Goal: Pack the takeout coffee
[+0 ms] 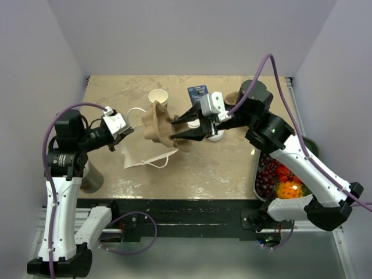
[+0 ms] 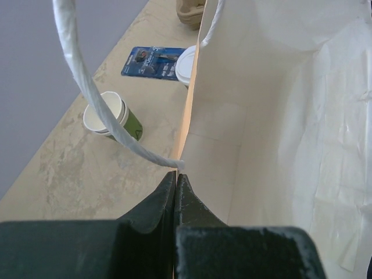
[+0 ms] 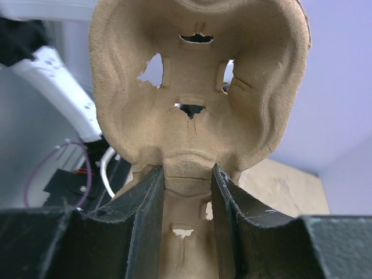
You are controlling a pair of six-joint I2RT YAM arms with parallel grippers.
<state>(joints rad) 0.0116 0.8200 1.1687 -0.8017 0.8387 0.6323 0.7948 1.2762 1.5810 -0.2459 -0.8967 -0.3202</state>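
Left end effector point(image 2: 176, 181) tight on white bag point(image 2: 279, 116) rim, lidless green cup point(image 2: 113, 116) and blue packet point(image 2: 152, 62) beyond.

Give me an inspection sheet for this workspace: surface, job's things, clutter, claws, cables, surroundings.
Surface: beige table, no spills seen.
Job's things: white bag open; lidded cup upright beyond its edge; pulp carrier held sideways.
Clutter: lidless cup, blue packet, fruit.
Claws: left claw shut on the bag's rim; right claw clamps the carrier.
Cables: purple cables looped over both arms.
Surroundings: plain pale walls.
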